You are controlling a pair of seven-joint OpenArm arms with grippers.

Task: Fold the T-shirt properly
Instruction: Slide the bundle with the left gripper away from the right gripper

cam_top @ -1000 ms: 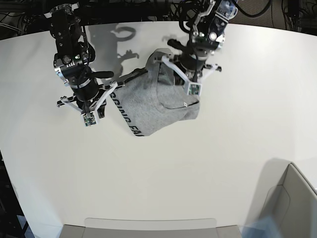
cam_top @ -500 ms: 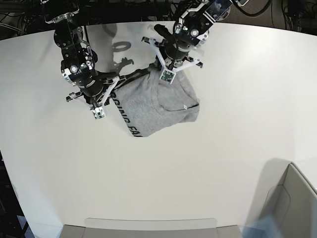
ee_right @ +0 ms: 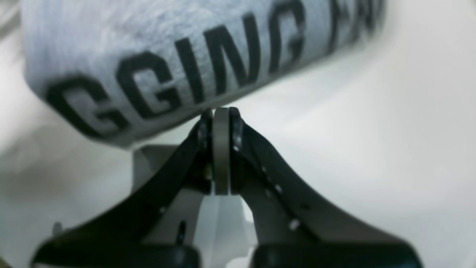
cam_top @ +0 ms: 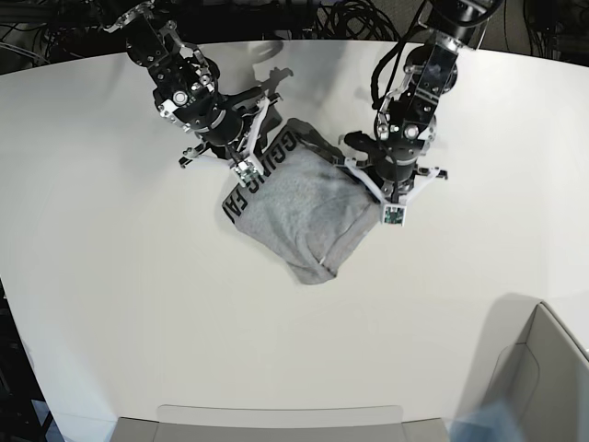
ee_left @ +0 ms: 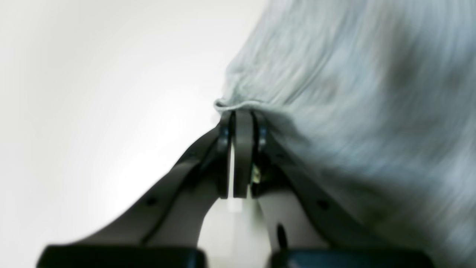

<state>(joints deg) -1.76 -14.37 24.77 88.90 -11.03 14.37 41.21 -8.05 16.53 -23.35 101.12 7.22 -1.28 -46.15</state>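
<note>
both arms have swung the t-shirt (cam_top: 304, 207) round on the table (cam_top: 138, 304); left gripper (ee_left: 241, 115) pinches its hem, right gripper (ee_right: 220, 111) closed, seemingly empty. bundle's tidier, maybe nearly folded.

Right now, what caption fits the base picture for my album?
Two robot arms, only the left gripper pinching a bunched grey T-shirt on a white table.

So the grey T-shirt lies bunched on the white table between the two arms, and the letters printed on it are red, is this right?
Not quite. The lettering on the T-shirt is black, not red; the right wrist view shows it clearly. The rest holds: the grey shirt lies bunched on the white table between the two arms.
</note>
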